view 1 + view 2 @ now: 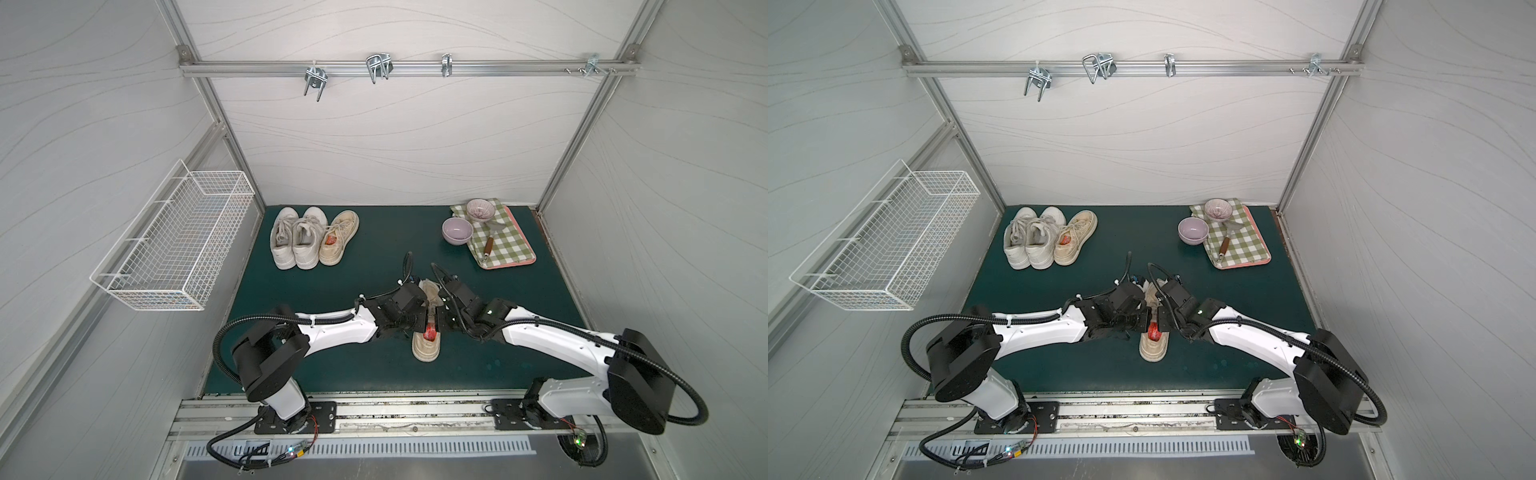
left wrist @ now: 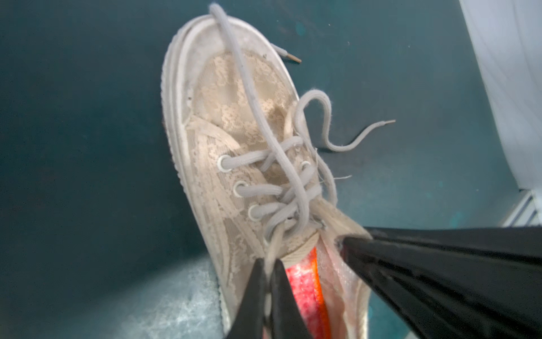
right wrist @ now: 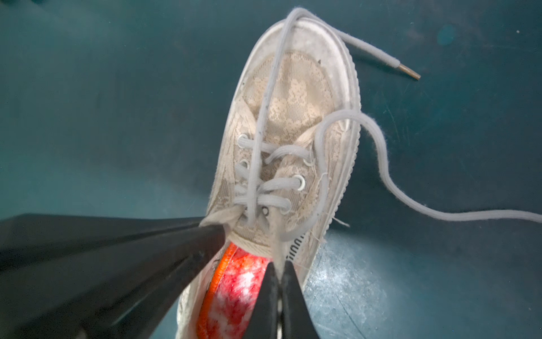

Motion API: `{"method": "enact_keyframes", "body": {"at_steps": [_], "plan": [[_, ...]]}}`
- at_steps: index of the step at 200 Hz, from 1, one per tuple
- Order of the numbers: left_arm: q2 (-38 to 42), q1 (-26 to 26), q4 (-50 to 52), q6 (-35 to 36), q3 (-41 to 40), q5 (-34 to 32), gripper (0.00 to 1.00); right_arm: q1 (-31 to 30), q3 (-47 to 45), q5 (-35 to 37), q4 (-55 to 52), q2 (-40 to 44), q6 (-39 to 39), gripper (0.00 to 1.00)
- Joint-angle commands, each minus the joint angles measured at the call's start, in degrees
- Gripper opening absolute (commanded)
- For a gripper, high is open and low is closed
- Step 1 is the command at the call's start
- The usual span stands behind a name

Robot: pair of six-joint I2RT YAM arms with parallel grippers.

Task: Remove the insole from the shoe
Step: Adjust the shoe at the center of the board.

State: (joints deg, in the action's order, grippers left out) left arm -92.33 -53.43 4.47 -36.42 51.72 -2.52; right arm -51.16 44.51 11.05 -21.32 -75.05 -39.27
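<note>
shoe [image 1: 426, 348] on the desk [image 1: 374, 266], toe pointing away from the arm bases. Red-orange insole [image 3: 234, 293] sits inside it, showing through the opening between the two finger pairs. left fingers [image 2: 252, 296] are clamped shut on the collar edge on their side. right fingers [image 3: 294, 305] are clamped shut on the opposite edge; probably fabric only, not insole, since the close-up is blurry. Loose laces [image 3: 381, 164] trail over the toe, beyond the fingertips. Well beyond the left fingers: white sneakers [image 1: 293, 239] and a matching beige shoe [image 1: 338, 243], side by side. Well beyond the right fingers: lilac bowl [image 1: 457, 231], and a patterned bowl [image 1: 479, 209] and spatula [image 1: 490, 241] on a checked cloth [image 1: 509, 249]. Desk top is dark green, walls are grey panels. Wire basket [image 1: 174, 245] on the left wall, hook rail [image 1: 377, 66] on the back wall.
</note>
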Motion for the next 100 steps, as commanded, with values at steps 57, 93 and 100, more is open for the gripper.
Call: {"method": "enact_keyframes", "body": {"at_steps": [57, 93, 100], "plan": [[10.9, 6.6, -6.2, -7.5, -10.1, -5.1, 0.00, 12.4, -2.5, 8.0, -12.9, 8.3, -0.3, 0.00], [10.9, 6.8, -8.2, -8.2, -11.1, -3.0, 0.00, 14.0, -3.5, 5.3, -11.0, 9.0, 1.7, 0.00], [10.3, 6.8, -9.2, -8.5, -10.9, -1.8, 0.00, 13.5, -3.4, 4.3, -10.2, 8.4, 2.0, 0.00]]}}
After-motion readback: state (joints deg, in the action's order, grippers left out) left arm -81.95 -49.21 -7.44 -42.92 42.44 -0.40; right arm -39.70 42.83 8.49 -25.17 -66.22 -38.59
